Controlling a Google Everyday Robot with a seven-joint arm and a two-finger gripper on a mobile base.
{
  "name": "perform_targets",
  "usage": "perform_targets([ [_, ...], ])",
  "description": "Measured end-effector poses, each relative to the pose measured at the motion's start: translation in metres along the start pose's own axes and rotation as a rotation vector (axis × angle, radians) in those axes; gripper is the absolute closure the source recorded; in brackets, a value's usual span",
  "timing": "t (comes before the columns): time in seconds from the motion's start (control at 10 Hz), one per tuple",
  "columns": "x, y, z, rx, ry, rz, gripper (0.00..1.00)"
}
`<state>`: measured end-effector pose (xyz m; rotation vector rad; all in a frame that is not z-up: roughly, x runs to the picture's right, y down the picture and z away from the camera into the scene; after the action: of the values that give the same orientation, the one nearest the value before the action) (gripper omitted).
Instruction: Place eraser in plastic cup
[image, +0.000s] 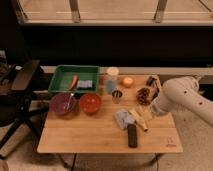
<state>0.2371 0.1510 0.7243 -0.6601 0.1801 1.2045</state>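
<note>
The black oblong eraser (132, 135) lies flat near the front edge of the wooden table (85, 137), right of centre. The pale bluish-grey plastic cup (110, 86) stands upright at the back middle, in front of a cream-white cup (113, 73) and beside a small metal cup (117, 96). My gripper (148, 114) hangs at the end of the white arm (182, 95), which reaches in from the right. It is well above the table, right of and slightly behind the eraser, and well apart from the plastic cup. It holds nothing that I can see.
A green tray (60, 80) with a red item and a blue sponge sits back left. A purple bowl (63, 103) and a red bowl (90, 103) stand in front of it. An orange (128, 81), a brown cone-like thing (144, 95), a grey packet (123, 118) and a yellowish stick (138, 119) crowd the right half. A black chair (20, 85) stands left.
</note>
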Motion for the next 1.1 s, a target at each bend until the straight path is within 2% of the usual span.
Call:
perform_targets([
  [0.2,0.001,0.011,0.016,-0.029,0.022,-0.008,0.35],
  [0.3,-0.001,0.025,0.034,-0.051,0.041,-0.013,0.35],
  [0.6,0.001,0.038,0.057,-0.072,0.077,-0.013,0.35],
  [1.1,-0.001,0.052,0.094,-0.044,0.141,0.006,0.35],
])
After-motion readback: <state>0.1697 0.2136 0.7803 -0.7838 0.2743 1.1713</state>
